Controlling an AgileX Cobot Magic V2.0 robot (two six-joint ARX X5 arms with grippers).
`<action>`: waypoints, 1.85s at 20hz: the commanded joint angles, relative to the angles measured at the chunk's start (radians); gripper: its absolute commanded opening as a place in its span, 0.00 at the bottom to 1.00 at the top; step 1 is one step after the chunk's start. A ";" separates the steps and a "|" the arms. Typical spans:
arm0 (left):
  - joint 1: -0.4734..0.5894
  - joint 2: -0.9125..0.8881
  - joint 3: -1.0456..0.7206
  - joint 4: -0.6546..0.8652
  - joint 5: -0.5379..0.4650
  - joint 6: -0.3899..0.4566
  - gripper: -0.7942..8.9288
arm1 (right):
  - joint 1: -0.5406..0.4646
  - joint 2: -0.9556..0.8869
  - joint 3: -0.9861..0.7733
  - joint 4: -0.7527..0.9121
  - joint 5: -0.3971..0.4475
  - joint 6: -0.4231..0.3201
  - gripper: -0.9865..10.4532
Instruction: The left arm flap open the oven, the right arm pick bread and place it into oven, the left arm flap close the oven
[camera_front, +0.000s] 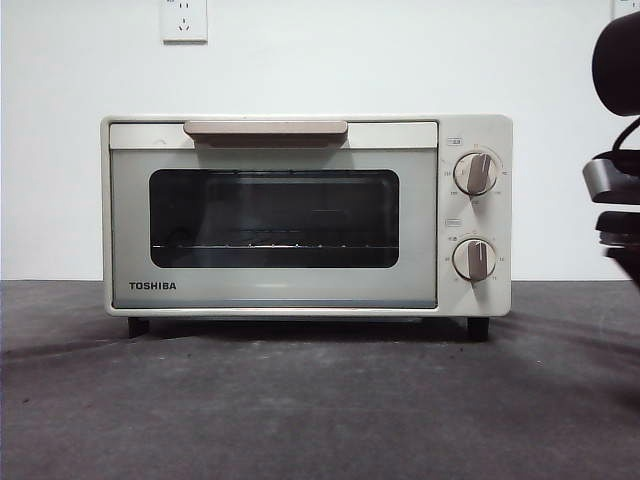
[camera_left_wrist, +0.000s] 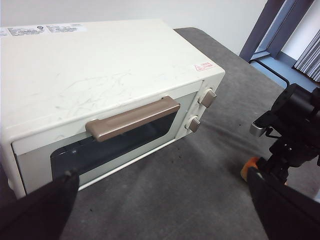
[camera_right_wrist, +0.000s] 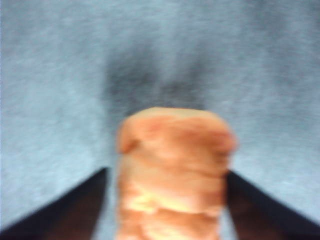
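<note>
The cream-white TOSHIBA oven (camera_front: 305, 215) stands on the dark table with its glass door shut and its beige handle (camera_front: 265, 128) at the top. In the left wrist view the oven (camera_left_wrist: 100, 75) lies below and ahead of my left gripper (camera_left_wrist: 162, 172). That gripper is open and empty. My right gripper (camera_right_wrist: 167, 170) is closing on the golden-orange bread (camera_right_wrist: 172, 170), one jaw at each side. The right arm (camera_front: 615, 190) shows at the right edge of the front view. An orange bit of the bread (camera_left_wrist: 247, 165) shows under that arm in the left wrist view.
Two beige knobs (camera_front: 475, 215) sit on the oven's right panel. A wire rack (camera_front: 270, 244) shows through the window. A white wall with a socket (camera_front: 184, 20) stands behind. Grey table surface (camera_front: 300, 400) lies in front of the oven.
</note>
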 joint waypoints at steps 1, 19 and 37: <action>-0.005 0.005 0.021 0.011 0.002 -0.007 0.68 | -0.017 0.012 0.006 -0.014 0.000 -0.006 0.23; -0.128 0.400 0.101 0.146 -0.027 0.070 0.10 | -0.043 -0.388 0.422 -0.433 -0.089 -0.090 0.17; -0.249 0.697 0.223 0.229 -0.338 0.512 0.10 | -0.043 -0.462 0.422 -0.457 -0.188 -0.061 0.17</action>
